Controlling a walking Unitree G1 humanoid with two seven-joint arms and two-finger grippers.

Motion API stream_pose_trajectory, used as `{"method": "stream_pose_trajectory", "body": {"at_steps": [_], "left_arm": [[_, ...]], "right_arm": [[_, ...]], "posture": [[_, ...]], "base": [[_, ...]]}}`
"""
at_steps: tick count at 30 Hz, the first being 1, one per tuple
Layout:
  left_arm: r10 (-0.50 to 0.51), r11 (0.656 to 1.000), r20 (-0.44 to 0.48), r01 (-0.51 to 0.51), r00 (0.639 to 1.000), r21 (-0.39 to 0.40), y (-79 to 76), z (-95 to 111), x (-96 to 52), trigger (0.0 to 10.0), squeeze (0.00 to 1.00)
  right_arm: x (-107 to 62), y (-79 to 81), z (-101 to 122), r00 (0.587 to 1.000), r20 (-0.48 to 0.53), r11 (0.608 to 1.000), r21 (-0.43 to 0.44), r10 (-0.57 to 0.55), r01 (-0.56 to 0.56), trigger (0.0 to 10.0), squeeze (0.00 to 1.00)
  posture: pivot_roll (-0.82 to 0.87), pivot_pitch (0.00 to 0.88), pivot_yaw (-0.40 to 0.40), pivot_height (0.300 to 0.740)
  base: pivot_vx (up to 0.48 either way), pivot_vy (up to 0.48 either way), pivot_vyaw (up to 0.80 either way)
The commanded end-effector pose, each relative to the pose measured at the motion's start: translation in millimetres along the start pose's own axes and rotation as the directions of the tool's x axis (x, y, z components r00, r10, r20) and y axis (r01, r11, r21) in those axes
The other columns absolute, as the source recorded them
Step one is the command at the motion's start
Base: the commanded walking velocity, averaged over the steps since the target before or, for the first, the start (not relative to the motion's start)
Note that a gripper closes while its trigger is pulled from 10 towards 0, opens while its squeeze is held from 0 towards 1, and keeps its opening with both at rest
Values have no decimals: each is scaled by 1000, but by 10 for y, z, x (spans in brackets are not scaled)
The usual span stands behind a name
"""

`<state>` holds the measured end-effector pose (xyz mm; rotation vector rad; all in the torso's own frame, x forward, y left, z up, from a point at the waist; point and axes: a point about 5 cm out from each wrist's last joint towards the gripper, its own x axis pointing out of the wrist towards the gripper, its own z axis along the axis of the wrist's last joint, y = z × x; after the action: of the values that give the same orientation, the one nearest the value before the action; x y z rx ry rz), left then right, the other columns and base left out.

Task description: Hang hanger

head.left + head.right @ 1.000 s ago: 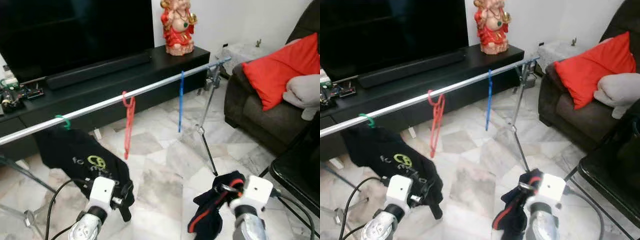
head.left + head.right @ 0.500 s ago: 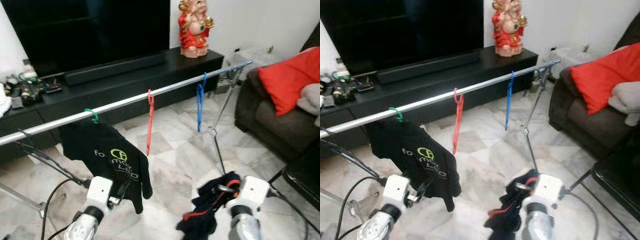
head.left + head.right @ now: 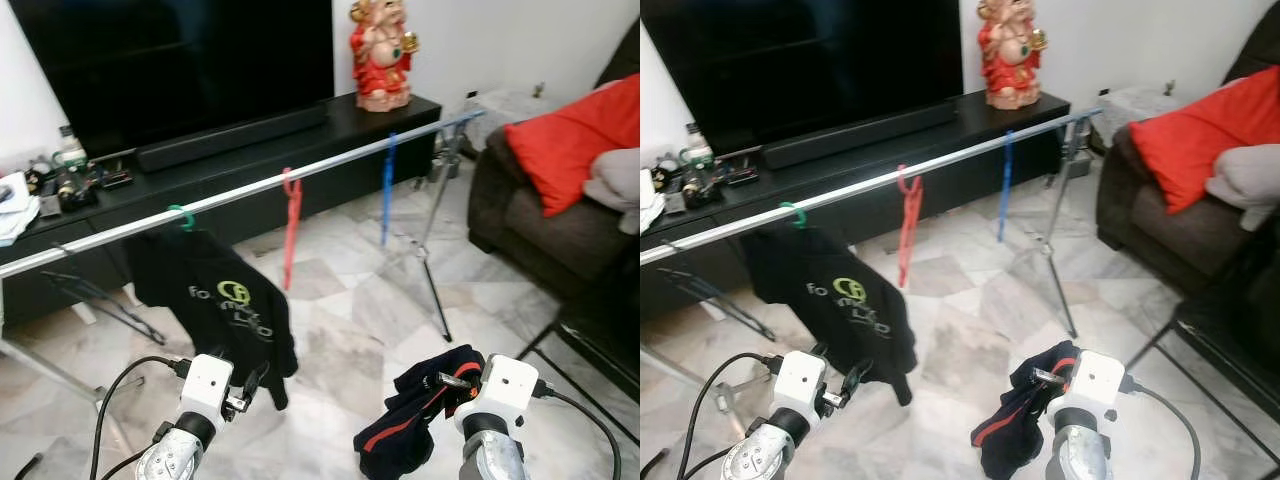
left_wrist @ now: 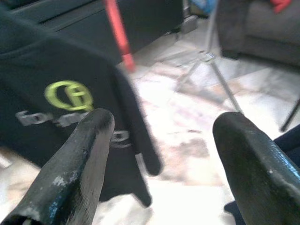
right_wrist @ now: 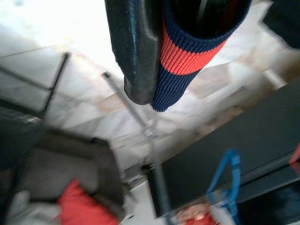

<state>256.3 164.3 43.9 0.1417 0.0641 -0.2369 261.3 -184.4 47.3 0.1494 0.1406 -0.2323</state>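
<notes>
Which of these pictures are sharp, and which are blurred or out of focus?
Left eye view: mostly sharp, the rail and black shirt clear. Left wrist view: near fingers soft, the shirt's logo blurred. Right wrist view: the striped cuff sharp, the blue hanger and floor behind blurred.

Right wrist view: black finger (image 5: 136,47) at 12 o'clock, pressed against a navy garment with a red-striped ribbed cuff (image 5: 187,51). Marble floor (image 5: 56,33) behind, blurred. Metal rack leg (image 5: 136,117) runs through centre. Blue hanger (image 5: 228,180) at 4 o'clock against the black TV unit (image 5: 243,140). Red cushion (image 5: 77,204) at 7 o'clock on the dark sofa (image 5: 56,164).
</notes>
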Motion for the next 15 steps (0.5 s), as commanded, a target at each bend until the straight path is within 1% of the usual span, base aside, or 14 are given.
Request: {"method": "stream_pose_trajectory", "body": {"at_steps": [1,15], "left_arm": [[15,1000,-11,-15,1000,6,56,-11,-17,10000,0],[11,1000,-10,-11,1000,-18,57,-14,-22,10000,0]], "right_arm": [[11,35,36,1000,21,1000,6,5,-5,10000,0],[18,28,27,1000,19,1000,1,7,-7,10000,0]], "posture": [[53,38,59,740],[49,30,57,740]], "base": [[0,0,0],[0,0,0]]}}
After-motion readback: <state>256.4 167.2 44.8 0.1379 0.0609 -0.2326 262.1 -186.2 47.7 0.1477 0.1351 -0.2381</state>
